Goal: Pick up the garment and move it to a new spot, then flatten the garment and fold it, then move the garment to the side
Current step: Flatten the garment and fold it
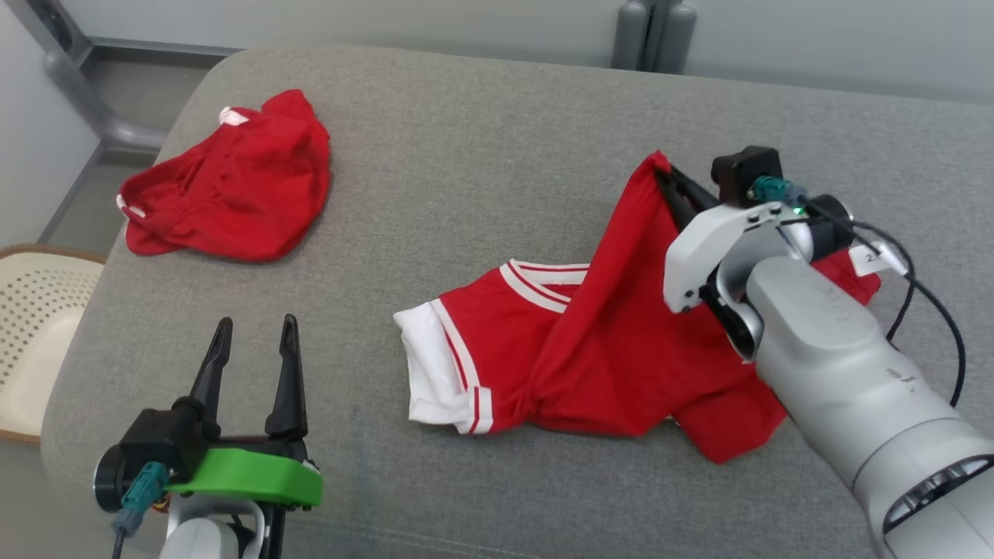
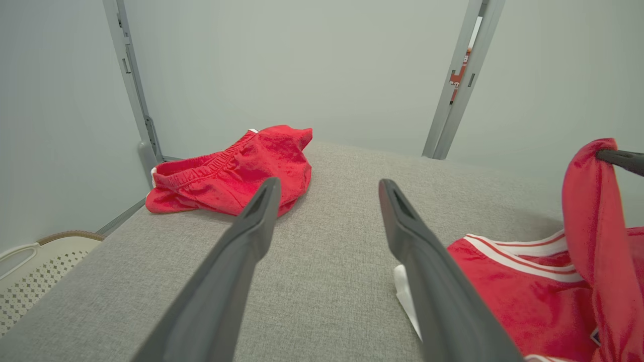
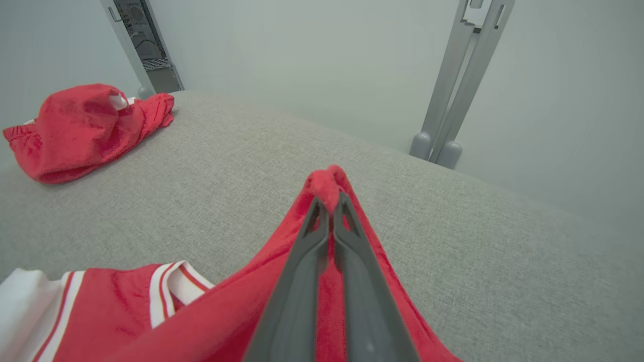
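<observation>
Pinching a raised fold of shirt (image 1: pixel 590 349), the right end effector (image 1: pixel 665 177) was clamped tight; the left end effector (image 1: pixel 257 321) hovered splayed, empty.

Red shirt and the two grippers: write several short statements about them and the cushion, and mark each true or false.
1. The right gripper is shut on a raised fold of the red shirt. True.
2. The left gripper holds the red shorts. False: its fingers are open and empty, well apart from the shorts.
3. The shirt lies flat and spread out on the grey cushion. False: it is bunched up, and one part is lifted by the right gripper.
4. The shorts lie crumpled near the cushion's far left corner. True.
5. A pale basket stands beside the cushion on the robot's left. True.
</observation>
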{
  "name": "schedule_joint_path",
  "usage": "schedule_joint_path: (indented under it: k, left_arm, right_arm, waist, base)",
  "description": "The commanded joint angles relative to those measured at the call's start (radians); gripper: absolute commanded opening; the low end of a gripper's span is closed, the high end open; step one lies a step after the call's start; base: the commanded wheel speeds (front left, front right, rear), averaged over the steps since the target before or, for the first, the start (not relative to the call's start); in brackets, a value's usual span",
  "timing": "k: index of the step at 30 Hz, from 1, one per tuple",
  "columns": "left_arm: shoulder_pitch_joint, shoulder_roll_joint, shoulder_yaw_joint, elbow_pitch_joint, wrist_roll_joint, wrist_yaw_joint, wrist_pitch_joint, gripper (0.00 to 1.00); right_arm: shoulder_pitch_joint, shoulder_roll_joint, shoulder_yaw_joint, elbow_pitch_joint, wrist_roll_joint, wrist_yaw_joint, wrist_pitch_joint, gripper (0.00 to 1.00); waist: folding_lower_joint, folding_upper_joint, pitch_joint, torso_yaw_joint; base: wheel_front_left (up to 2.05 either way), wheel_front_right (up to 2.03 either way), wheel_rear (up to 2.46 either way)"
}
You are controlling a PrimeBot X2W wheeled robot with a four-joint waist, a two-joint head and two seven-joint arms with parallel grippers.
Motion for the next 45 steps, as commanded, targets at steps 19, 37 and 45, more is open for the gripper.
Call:
schedule_joint_path:
  k: [19,37,45]
  left_arm:
    - [0.068,0.010,0.037,-0.027,0.027,-0.004,-0.001,1.00]
    - [0.074,0.016,0.027,-0.021,0.021,-0.004,-0.001,1.00]
    - [0.059,0.014,0.022,-0.021,0.024,-0.004,-0.001,1.00]
  right_arm:
    - [0.544,-0.146,-0.318,-0.625,-0.106,-0.002,-0.006,0.00]
    - [0.929,-0.023,-0.571,-0.805,-0.117,-0.002,0.025,1.00]
    - [0.771,-0.096,-0.532,-0.871,-0.163,-0.002,0.086,1.00]
  waist:
    - [0.0000,0.0000,-0.076,-0.280]
    - [0.0000,0.0000,-0.085,-0.278]
    - [0.0000,0.0000,-0.080,-0.252]
  base:
    - [0.00,0.00,0.00]
    - [0.00,0.00,0.00]
    - [0.00,0.00,0.00]
